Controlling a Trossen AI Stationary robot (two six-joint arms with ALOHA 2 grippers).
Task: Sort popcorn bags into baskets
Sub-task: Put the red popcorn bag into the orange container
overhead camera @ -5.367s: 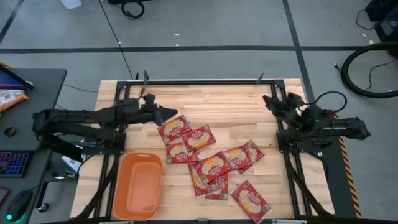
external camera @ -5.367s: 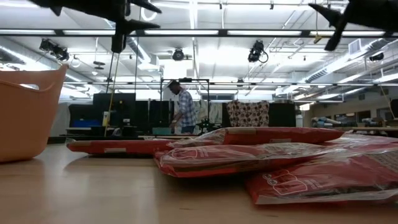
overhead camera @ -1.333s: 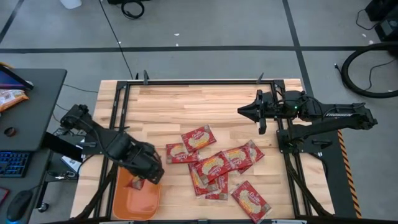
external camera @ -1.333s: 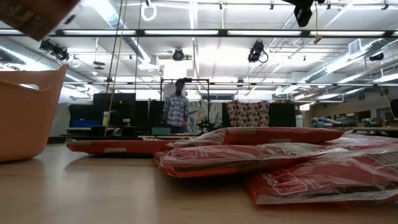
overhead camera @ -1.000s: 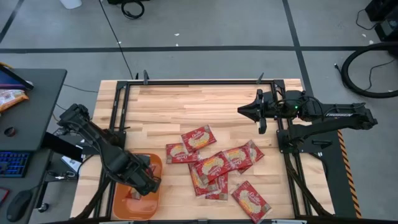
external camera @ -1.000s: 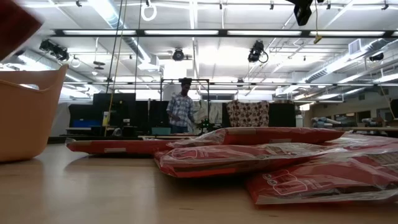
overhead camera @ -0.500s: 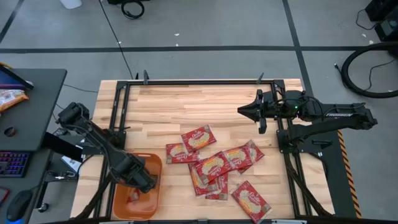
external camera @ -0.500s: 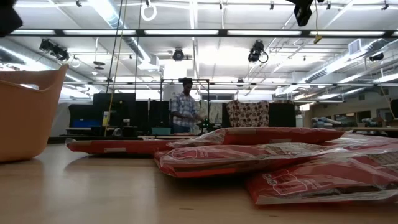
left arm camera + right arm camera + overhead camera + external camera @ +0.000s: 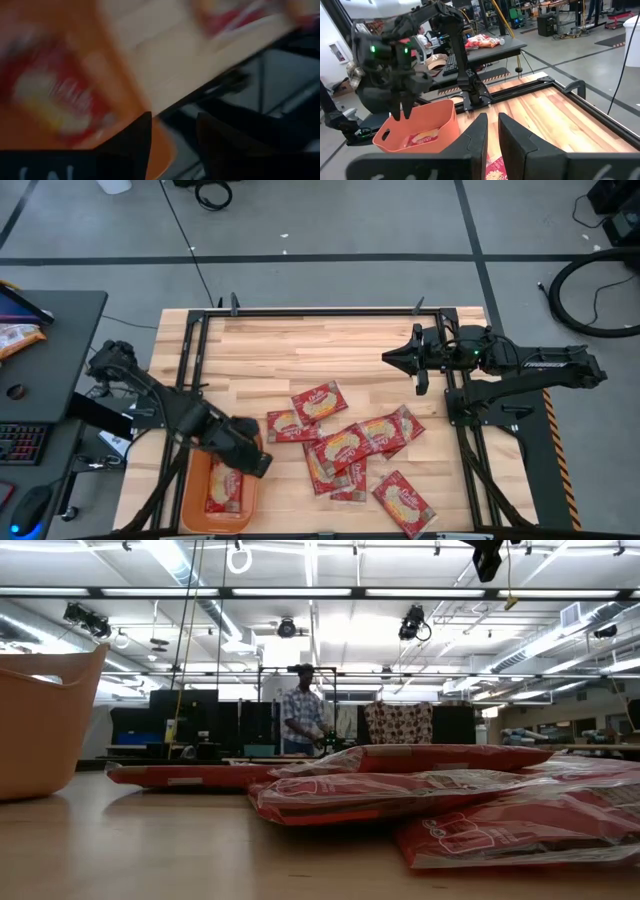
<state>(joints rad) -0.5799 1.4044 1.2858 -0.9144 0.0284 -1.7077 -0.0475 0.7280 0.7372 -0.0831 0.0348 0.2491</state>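
One red popcorn bag [image 9: 222, 485] lies flat on the bottom of the orange bin [image 9: 188, 492] at the table's near left. It also shows in the left wrist view [image 9: 55, 102] and the right wrist view [image 9: 422, 136]. My left gripper [image 9: 260, 465] is open and empty above the bin's right rim, with its fingers pointing down [image 9: 402, 111]. Several more red bags [image 9: 345, 445] lie overlapping on the table's middle. My right gripper [image 9: 386, 358] hovers shut and empty over the far right of the table.
Loose bags lie at the edges of the pile: one toward the far side [image 9: 318, 402] and one near the front edge [image 9: 404, 502]. The far third of the wooden table [image 9: 320, 345] is bare. A person stands in the room behind [image 9: 302, 710].
My left gripper has let go of a red bag inside the bin. It has then risen and moved toward the table's right, to above the bin's right rim. The bag now lies flat in the bin.
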